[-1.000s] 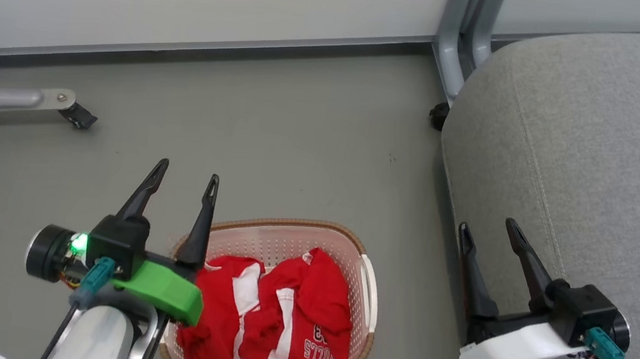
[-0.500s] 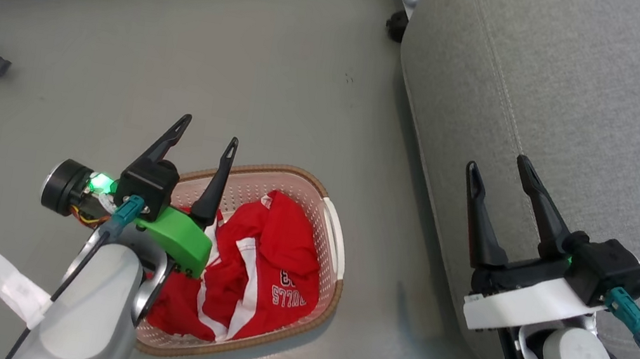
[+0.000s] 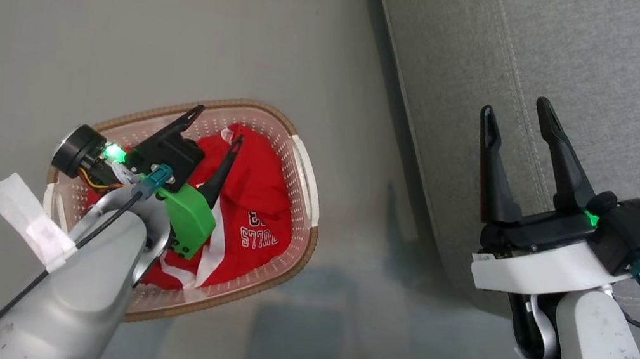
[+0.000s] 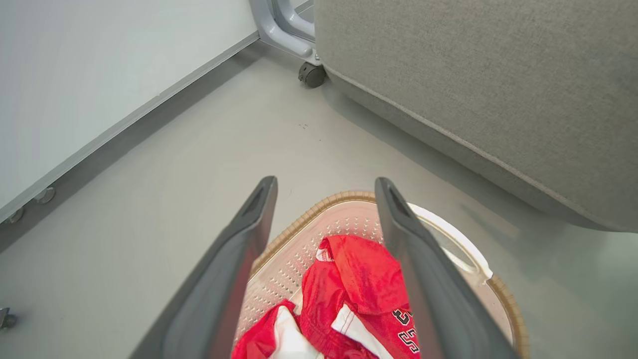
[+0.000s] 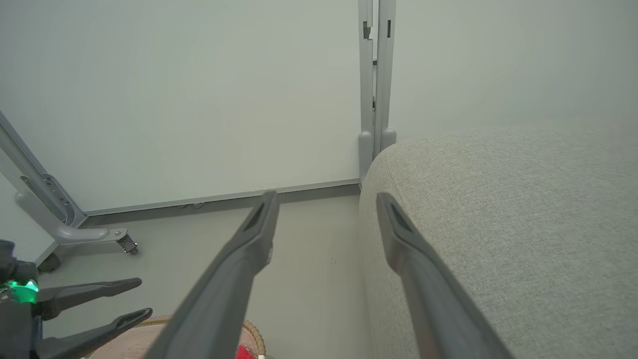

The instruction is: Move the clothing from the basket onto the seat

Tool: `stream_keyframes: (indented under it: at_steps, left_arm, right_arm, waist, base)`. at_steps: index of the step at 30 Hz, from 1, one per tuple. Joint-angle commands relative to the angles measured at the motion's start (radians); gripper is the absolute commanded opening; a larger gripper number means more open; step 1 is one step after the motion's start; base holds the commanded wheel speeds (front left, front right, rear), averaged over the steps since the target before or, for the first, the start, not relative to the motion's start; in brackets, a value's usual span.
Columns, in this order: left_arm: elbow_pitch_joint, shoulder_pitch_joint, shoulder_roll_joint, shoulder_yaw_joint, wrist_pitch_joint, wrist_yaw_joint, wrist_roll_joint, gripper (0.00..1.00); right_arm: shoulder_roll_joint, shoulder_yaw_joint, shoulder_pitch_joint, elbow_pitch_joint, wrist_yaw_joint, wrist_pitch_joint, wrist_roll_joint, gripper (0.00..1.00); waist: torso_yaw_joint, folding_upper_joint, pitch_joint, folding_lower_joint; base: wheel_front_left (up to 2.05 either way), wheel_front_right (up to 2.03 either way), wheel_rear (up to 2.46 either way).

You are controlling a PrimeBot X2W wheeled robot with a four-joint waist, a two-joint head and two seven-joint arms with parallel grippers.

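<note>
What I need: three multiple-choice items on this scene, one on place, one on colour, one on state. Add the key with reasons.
1. Where does the clothing lie? A on a shelf; B in the basket; C on a table.
2. What colour is the mount behind the left gripper? A green; B yellow; C blue.
3. How does the left gripper stand? A shut on cloth; B shut, empty; C open.
Key: 1 B, red fabric lies inside its walls; 2 A, green plastic shows; 3 C, its fingers stand apart.
</note>
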Motion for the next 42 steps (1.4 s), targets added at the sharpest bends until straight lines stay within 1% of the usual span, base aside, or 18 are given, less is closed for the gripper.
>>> stream_keyframes:
  at_steps: [1,11,17,21,30,35,42]
  left_arm:
    - [0.024,-0.037,0.014,-0.019,0.000,-0.002,-0.009,1.00]
    - [0.218,-0.156,0.026,-0.168,0.000,-0.002,-0.043,1.00]
    - [0.358,-0.204,0.012,-0.255,0.002,-0.002,-0.068,1.00]
    - [0.426,-0.231,0.003,-0.302,0.007,-0.002,-0.085,1.00]
    - [0.486,-0.288,0.012,-0.384,0.051,-0.002,-0.097,1.00]
    - [0.501,-0.313,0.020,-0.436,0.105,-0.002,-0.095,1.00]
    - [0.508,-0.337,0.024,-0.489,0.164,-0.001,-0.121,1.00]
  right_arm:
    - [-0.002,0.001,-0.018,-0.009,0.000,-0.005,-0.003,1.00]
    - [-0.003,0.006,-0.065,-0.034,0.000,-0.005,-0.012,1.00]
    - [-0.002,0.010,-0.082,-0.045,0.000,-0.005,-0.018,1.00]
    - [-0.003,0.005,-0.086,-0.053,0.000,-0.005,-0.025,1.00]
    - [-0.003,-0.012,-0.103,-0.075,0.000,-0.005,-0.045,1.00]
    - [-0.003,-0.012,-0.106,-0.079,0.000,-0.005,-0.053,1.00]
    - [-0.003,-0.019,-0.107,-0.088,0.000,-0.005,-0.061,1.00]
  waist:
    - [-0.028,0.0000,0.091,-0.0001]
    - [-0.024,0.0000,0.198,-0.0001]
    - [-0.021,0.0000,0.244,-0.0001]
    - [-0.017,0.0000,0.277,-0.0001]
    - [0.003,0.0000,0.352,-0.0001]
    - [0.014,0.0000,0.381,-0.0001]
    - [0.021,0.0000,0.412,-0.0001]
  base:
    - [0.00,0.00,0.00]
    - [0.00,0.00,0.00]
    - [0.00,0.00,0.00]
    - [0.00,0.00,0.00]
    - [0.00,0.00,0.00]
    - [0.00,0.00,0.00]
    - [0.00,0.00,0.00]
